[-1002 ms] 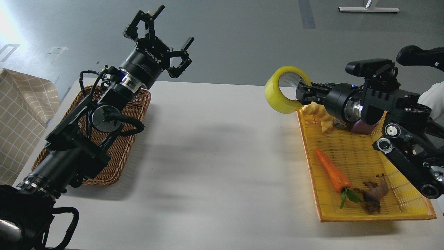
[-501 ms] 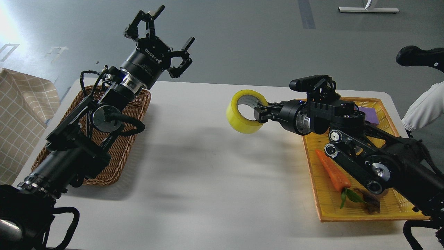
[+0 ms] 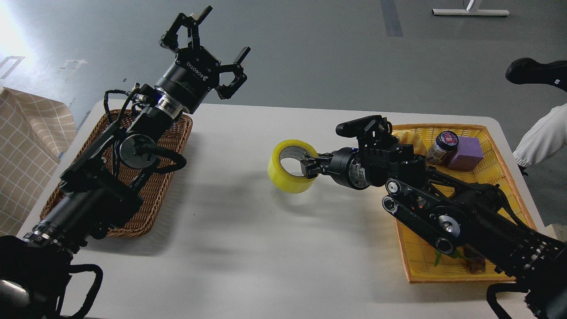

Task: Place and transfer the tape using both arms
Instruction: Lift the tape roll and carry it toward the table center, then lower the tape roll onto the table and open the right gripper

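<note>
The tape [image 3: 289,176] is a yellowish ring with a grey-white core, held tilted low over the middle of the white table [image 3: 248,248]. My right gripper [image 3: 308,167] is shut on its right rim, with fingers through the hole and over the outer band. My left gripper [image 3: 208,37] is open and empty, raised high above the far end of the wicker basket [image 3: 150,195] at the left. The two grippers are far apart.
A yellow tray [image 3: 425,261] stands at the right, partly under my right arm, holding a dark jar [image 3: 441,147], a purple block [image 3: 465,153] and some green leaves. A checked cloth [image 3: 24,146] lies at the far left. A person's white sleeve [image 3: 542,133] shows at the right edge.
My right arm has carried the tape left and downward, from above the tray's far corner to low over the table's middle. The left arm has barely moved.
</note>
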`<state>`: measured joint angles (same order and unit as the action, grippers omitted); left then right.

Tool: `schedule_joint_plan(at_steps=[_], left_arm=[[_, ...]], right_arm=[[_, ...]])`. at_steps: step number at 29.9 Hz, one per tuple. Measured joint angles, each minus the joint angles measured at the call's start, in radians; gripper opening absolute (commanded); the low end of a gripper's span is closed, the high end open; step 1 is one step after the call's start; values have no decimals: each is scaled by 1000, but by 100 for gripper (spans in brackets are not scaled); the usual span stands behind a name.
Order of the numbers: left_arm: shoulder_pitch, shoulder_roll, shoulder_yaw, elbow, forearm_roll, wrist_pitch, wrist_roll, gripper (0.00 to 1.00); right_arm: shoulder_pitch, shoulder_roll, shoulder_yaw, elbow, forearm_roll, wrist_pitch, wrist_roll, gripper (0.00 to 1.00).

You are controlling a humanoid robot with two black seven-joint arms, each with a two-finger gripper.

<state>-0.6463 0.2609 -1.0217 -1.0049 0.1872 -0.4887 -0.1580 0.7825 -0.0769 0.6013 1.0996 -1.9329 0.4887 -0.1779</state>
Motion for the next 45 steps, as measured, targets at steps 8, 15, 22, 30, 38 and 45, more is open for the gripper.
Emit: schedule_joint_plan(at_steps=[8,15,22,30,38,45], left_arm=[[0,-2,0,0,-1,0,0,98],[0,-8,-1,0,-1,0,0,98],[0,-9,0,0,-1,0,0,98],[-3,-11,-1,0,-1,0,0,98],[-3,-11,-2,0,-1,0,0,98],[-3,-13,-2,0,-1,0,0,98]], right_arm=[[0,39,-3,-52,0,0,1,0],[0,50,-35,-61,0,0,2,0],[1,65,-40,-83,0,0,2,0],[15,68,-74,-89,-1,0,2,0],[36,77,-98,-120,-3,0,1,0],[40,77,-104,-132,-3,0,1,0]])
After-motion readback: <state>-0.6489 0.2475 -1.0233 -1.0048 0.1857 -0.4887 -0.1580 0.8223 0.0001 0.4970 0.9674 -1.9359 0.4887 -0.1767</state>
